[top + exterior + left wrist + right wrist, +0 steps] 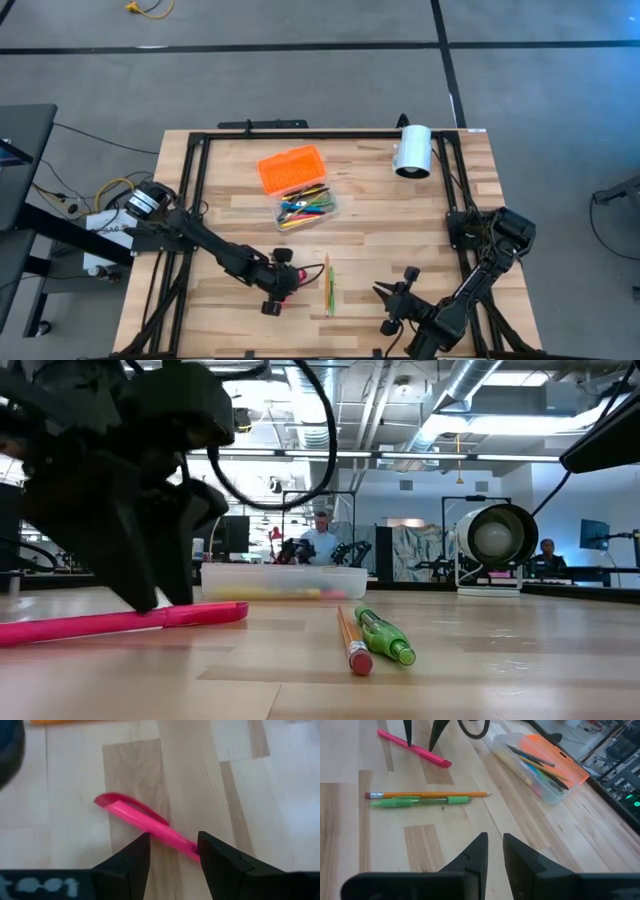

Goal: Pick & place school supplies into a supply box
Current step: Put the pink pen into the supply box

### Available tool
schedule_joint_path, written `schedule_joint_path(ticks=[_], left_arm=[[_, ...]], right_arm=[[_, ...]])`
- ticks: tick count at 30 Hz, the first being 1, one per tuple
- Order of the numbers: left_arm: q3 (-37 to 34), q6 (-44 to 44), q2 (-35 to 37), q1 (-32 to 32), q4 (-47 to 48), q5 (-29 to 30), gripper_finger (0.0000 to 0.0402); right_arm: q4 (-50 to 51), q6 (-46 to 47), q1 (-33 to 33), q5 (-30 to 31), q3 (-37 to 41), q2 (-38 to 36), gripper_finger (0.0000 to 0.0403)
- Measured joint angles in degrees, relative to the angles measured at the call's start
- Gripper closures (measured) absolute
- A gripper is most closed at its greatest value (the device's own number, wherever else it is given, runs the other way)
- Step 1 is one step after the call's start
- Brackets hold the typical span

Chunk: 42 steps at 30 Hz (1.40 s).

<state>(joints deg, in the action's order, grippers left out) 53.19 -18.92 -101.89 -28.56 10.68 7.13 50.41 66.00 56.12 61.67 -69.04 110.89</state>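
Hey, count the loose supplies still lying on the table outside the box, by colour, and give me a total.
Pink pen, between the open left gripper's fingers: 1
Green pen: 1
Orange pencil: 1
Total: 3

The supplies in the box overlap too much to count.

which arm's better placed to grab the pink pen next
Left. Its open hand straddles the slim pink plastic pen on the wooden table; the right hand sits farther off, beyond the pencil and green pen.
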Motion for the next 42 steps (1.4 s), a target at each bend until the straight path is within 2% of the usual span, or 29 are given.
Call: schedule_joint_path(ticks=[11, 27, 32, 42], left_arm=[[0.2, -2.1, -1.4, 0.0, 2.1, -0.3, 0.0246], [0.3, 4.4, -1.2, 0.2, 5.7, 0.9, 0.0246], [0.3, 4.6, -1.1, 0.5, 8.5, 1.6, 0.0246], [0.2, 4.6, -1.2, 0.9, 8.3, 1.1, 0.0257]], right_arm=[[-0.2, 0.0, 0.0, -0.1, 0.0, 0.0, 0.0349], [-0.2, 0.0, 0.0, -0.1, 0.0, 0.0, 0.0349], [-0.2, 0.0, 0.0, -0.1, 0.0, 0.0, 0.0349], [-0.2, 0.0, 0.0, -0.2, 0.0, 0.0, 0.0349]])
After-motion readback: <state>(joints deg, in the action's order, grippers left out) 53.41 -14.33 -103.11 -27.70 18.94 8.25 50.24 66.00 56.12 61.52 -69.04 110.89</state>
